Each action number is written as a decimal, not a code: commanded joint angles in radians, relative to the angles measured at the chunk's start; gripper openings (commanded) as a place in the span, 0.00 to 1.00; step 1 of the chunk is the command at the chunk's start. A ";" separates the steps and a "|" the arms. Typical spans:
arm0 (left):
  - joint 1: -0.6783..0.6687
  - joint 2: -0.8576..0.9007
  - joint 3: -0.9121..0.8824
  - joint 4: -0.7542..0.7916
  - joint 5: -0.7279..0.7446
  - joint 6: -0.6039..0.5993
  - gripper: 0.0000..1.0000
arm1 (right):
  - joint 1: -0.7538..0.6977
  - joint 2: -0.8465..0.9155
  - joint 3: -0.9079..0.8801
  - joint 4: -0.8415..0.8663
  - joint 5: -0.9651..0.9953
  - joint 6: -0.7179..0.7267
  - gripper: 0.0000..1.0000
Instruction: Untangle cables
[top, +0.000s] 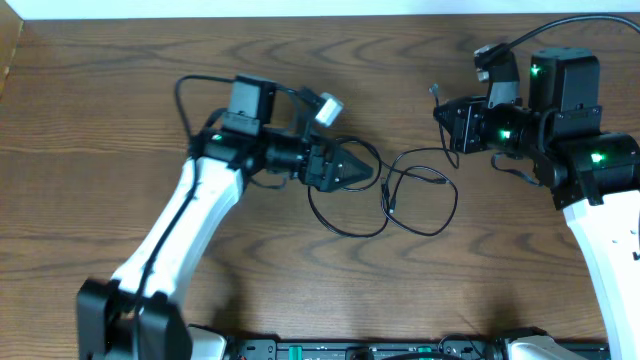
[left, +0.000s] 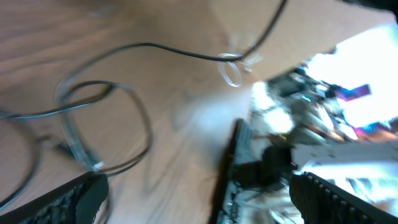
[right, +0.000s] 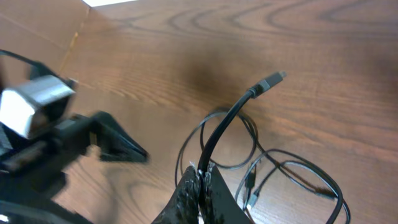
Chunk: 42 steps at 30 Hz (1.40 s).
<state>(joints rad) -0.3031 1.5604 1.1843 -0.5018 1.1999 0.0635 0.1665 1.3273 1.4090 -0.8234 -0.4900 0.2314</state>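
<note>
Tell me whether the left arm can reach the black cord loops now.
Probably yes: the left end effector stands open high above the black cord loops, nothing between them; the right end effector grips a cord end farther off.

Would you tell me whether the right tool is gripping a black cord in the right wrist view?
Yes, the right tool is shut on a black cord, whose plug end sticks out beyond it.

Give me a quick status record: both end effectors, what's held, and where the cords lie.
left end effector: open, holding nothing
right end effector: shut on black cord
plug end: free, sticking out past the grip
remaining cords: looped together on the table, well below the left end effector
untangled: not yet
</note>
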 joint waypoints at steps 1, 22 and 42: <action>-0.044 0.055 -0.005 0.055 0.190 0.064 0.98 | -0.003 -0.014 0.026 0.024 -0.034 0.039 0.01; -0.301 0.087 -0.005 0.555 -0.487 -0.385 0.98 | -0.003 -0.015 0.025 0.089 -0.157 0.098 0.01; -0.326 0.087 -0.005 0.692 -0.566 -0.470 0.08 | -0.096 -0.041 0.025 0.083 -0.264 0.101 0.01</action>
<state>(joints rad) -0.6304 1.6455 1.1839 0.1772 0.6472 -0.4053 0.0738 1.3144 1.4094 -0.7395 -0.7128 0.3260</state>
